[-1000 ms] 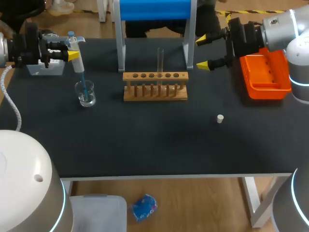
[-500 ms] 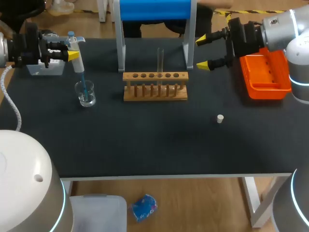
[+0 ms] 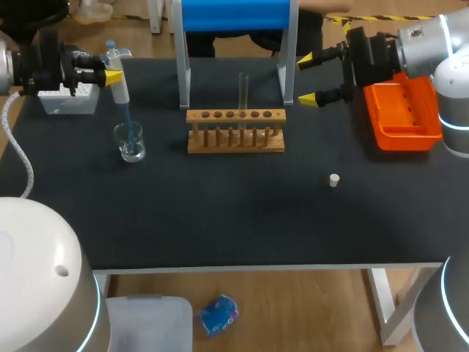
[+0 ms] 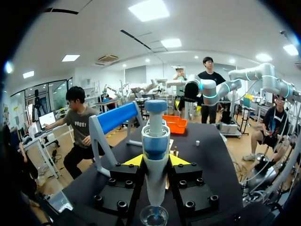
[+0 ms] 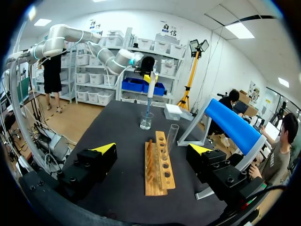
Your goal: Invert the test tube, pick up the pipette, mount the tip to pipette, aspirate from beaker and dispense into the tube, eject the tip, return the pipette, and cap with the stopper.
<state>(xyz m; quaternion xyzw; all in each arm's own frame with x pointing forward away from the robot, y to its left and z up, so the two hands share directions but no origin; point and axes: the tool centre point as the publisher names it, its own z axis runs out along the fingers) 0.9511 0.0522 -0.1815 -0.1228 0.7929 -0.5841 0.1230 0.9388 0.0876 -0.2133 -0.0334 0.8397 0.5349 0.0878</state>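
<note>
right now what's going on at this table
The left gripper holds the pipette upright, its blue tip reaching down into the beaker. The right gripper hangs open and empty beside the orange tray. The test tube stands upright in the wooden rack, and the stopper lies alone on the table, not yet used.

A dark matte table (image 3: 220, 227) fills the head view. One white leg (image 3: 383, 304) shows at 5 o'clock, over a light wooden floor (image 3: 300, 308), and a grey lidded bin (image 3: 150, 323) sits at 7 o'clock. In the left wrist view, bright ceiling panels (image 4: 149, 9) glow overhead, and what may be windows (image 4: 51, 92) run along one side. In the right wrist view, shelves (image 5: 87, 75) of bins line a white wall (image 5: 117, 21) beyond the table's far end.
</note>
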